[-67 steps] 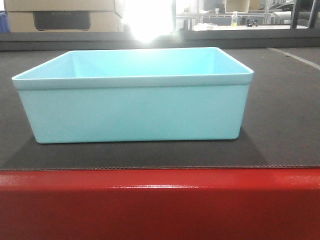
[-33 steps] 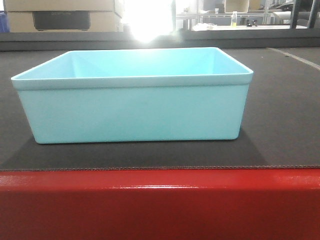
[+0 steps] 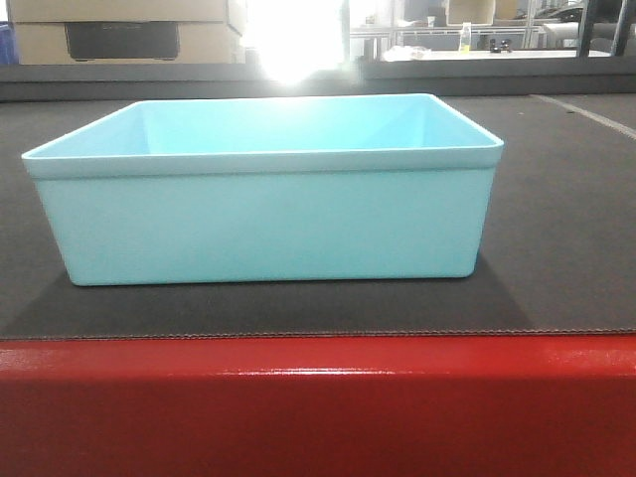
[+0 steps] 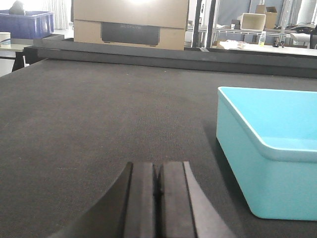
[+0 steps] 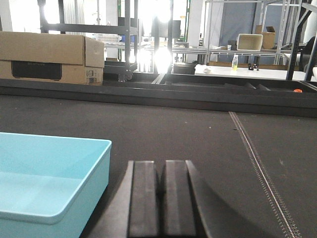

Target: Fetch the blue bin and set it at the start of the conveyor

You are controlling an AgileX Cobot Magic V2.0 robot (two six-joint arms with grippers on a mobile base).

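The blue bin point(image 3: 263, 199) is a pale turquoise tub standing upright and empty on the dark belt of the conveyor start point(image 3: 566, 248), just behind the red frame point(image 3: 318, 397). In the left wrist view the bin point(image 4: 267, 163) lies to the right of my left gripper point(image 4: 157, 171), which is shut with nothing in it, apart from the bin. In the right wrist view the bin point(image 5: 49, 178) is to the left of my right gripper point(image 5: 161, 168), also shut and empty. Neither gripper shows in the front view.
Cardboard boxes point(image 5: 49, 58) stand behind the belt's far rail. A dark blue bin point(image 4: 29, 24) sits at the far left. A stitched belt seam point(image 5: 260, 168) runs along the right. Shelves and a white table point(image 5: 247, 69) are in the background.
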